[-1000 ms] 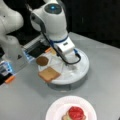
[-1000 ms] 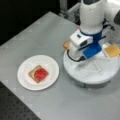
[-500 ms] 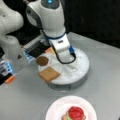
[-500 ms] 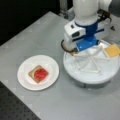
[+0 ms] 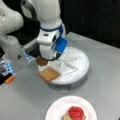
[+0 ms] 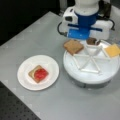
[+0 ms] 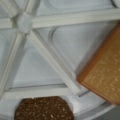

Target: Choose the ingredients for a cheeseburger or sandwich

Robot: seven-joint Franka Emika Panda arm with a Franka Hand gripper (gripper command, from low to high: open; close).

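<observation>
Fingers apparently hidden above patty (image 6: 92, 41).

Below me I see a white divided tray (image 6: 87, 72), a tan toast square (image 6: 73, 46), a speckled dark-brown patty (image 7: 43, 108), yellow cheese (image 6: 112, 50), and red tomato (image 6: 40, 73) on a white plate (image 6: 51, 65).

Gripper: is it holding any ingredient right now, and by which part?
Cannot be told. The gripper's fingers are hidden in both front views and absent from the wrist view, which shows the toast slice and patty lying in the divided tray.
</observation>
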